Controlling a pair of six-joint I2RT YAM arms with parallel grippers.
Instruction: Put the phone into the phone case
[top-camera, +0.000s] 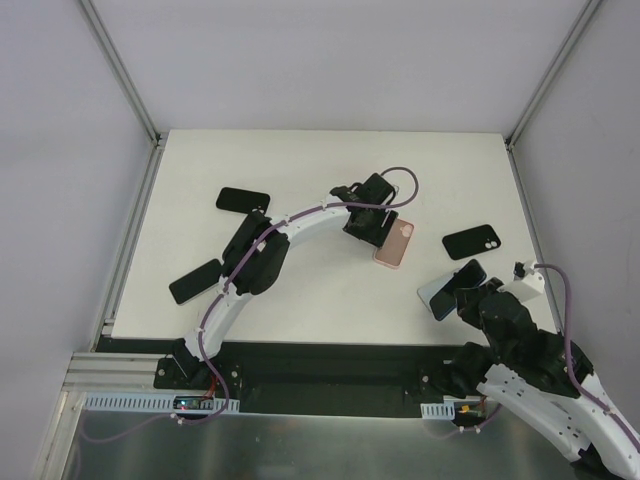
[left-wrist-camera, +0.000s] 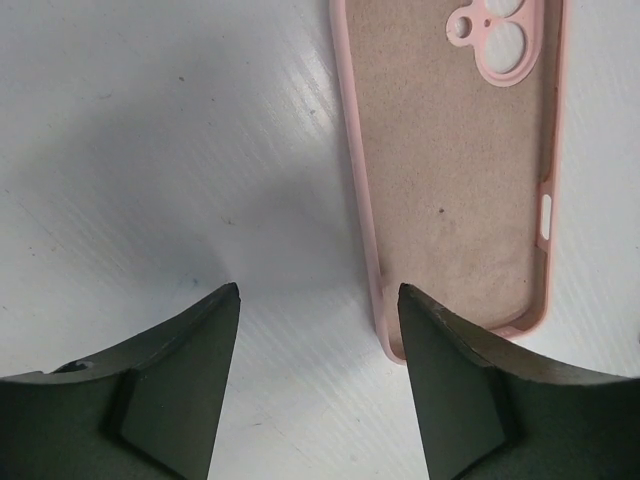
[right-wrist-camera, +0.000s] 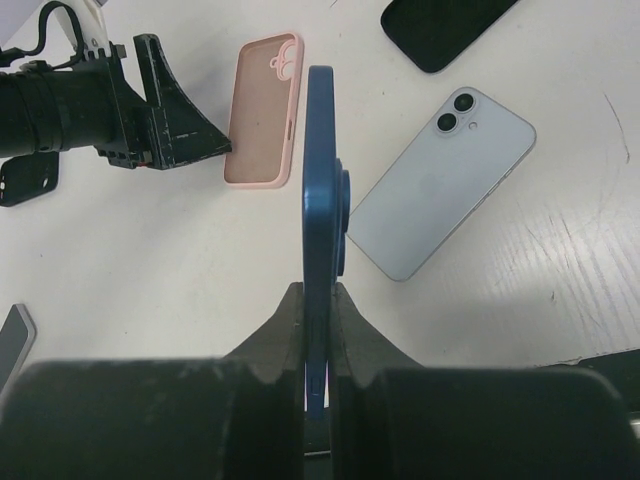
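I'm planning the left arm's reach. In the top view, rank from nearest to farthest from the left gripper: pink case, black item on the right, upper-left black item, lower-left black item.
1. pink case, right at the left gripper tips.
2. right black item, beyond the case.
3. upper-left black item, across the arm.
4. lower-left black item, far left.

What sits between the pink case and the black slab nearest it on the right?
Nothing: the top view shows only bare white table between the pink case and the black slab.
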